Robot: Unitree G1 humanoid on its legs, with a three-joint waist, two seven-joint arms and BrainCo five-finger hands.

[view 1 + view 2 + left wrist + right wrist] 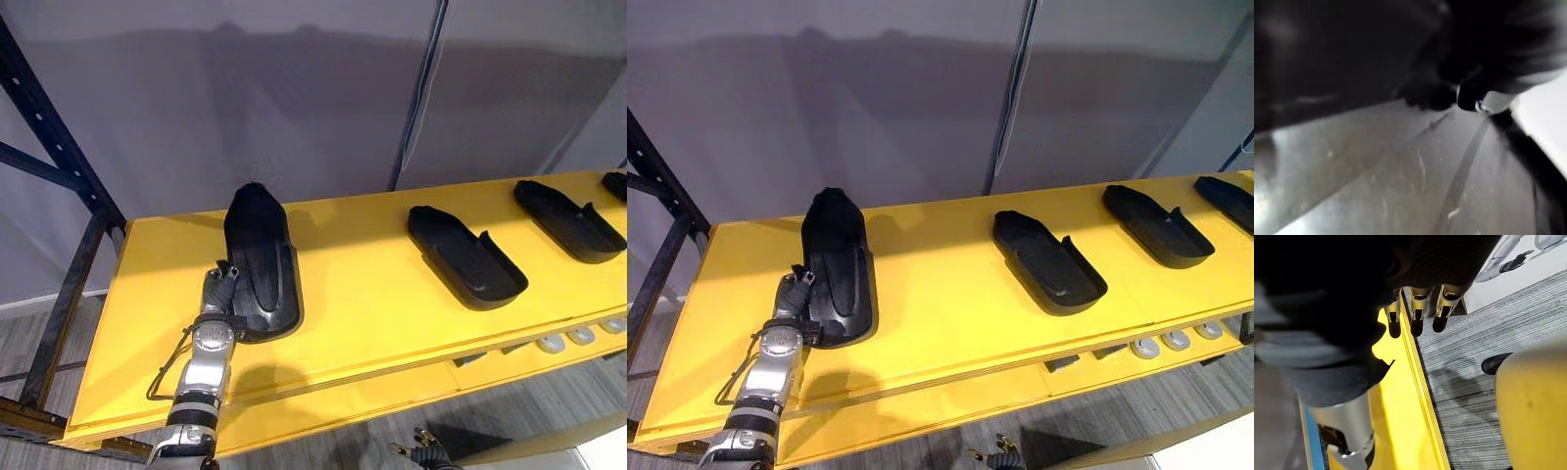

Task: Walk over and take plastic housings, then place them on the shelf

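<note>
A black plastic housing (260,257) is tilted over the yellow shelf (372,294) near its left end, far end raised, hollow side up. My left hand (219,292) is at the housing's near left corner, fingers curled on its rim. The left wrist view shows the housing's dark wall (1352,54) close up, with one fingertip (1469,98) against it. Further right on the shelf lie three more black housings: one in the middle (465,257), one beyond it (568,220) and one at the edge of view (617,184). My right hand (1415,313) hangs low beside the shelf's front edge, fingers straight and empty.
A dark metal upright (59,157) with braces stands at the shelf's left end. A grey wall panel (294,88) closes the back. Small pale round parts (578,336) sit on a lower level under the shelf's right side. Grey carpet (1474,396) lies below.
</note>
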